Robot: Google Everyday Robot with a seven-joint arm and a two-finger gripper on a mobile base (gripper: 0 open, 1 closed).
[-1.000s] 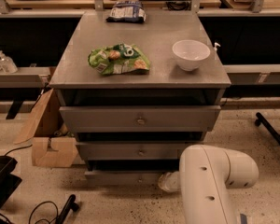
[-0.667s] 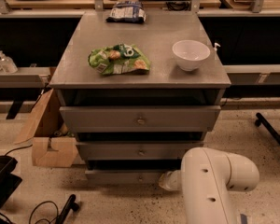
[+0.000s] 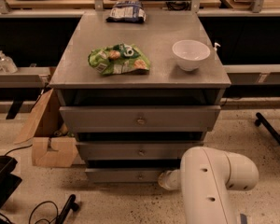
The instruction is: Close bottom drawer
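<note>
The bottom drawer (image 3: 126, 175) sits lowest in the grey cabinet, at 6 o'clock from the middle drawer (image 3: 130, 150) and the top drawer (image 3: 130, 119). A dark gap shows above its slim front, so it looks part-way out. Its small round knob (image 3: 141, 175) is at the centre of the panel.

The white arm (image 3: 210, 185) comes in from 5 o'clock. Its tip, the pincer (image 3: 167, 179), is low down at 3 o'clock from the knob, touching or just beside the right part of the drawer front. The arm's bulk hides most of it, so I cannot tell whether the pincer is released or clenched.

The drawer looks like stiff sheet metal: rigid, not fragile, and probably light unless loaded. Closing needs no grasp. A flat push on the front, at or near the knob, should slide it in straight. Pressing far off to the right could skew it on its runners.

On the surface (image 3: 154, 27) above lie a green bag (image 3: 119, 59), a bowl (image 3: 191, 54) and a blue bag (image 3: 126, 11), all well apart from the work.
</note>
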